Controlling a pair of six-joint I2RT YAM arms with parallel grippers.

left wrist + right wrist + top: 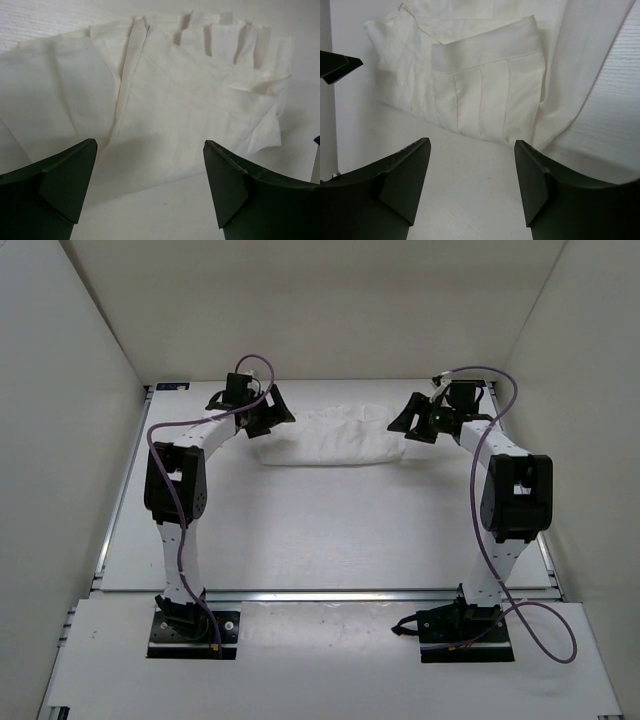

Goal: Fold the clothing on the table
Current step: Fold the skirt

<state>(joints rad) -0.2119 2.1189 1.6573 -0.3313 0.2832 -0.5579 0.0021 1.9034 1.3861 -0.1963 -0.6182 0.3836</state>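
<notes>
**Top external.** Clothing (325, 437): white, folded into a wide, low band, lying on the far part of the table (320, 540). Left gripper (262, 412) sits just off the clothing's left end and right gripper (415, 423) just off its right end. Judged purpose: one arm per end, so a wide, limp piece can be handled evenly.

**Left wrist.** Fingers (65, 180) stand apart with nothing between them. Just beyond them lies the clothing's layered edge, with a seam and small notches.

**Right wrist.** Fingers (395, 185) stand apart and empty. A turned-back hem and pleat lines of the clothing lie just beyond the tips.

**Markings.** No brand, label or readable writing on the clothing in any view.
</notes>
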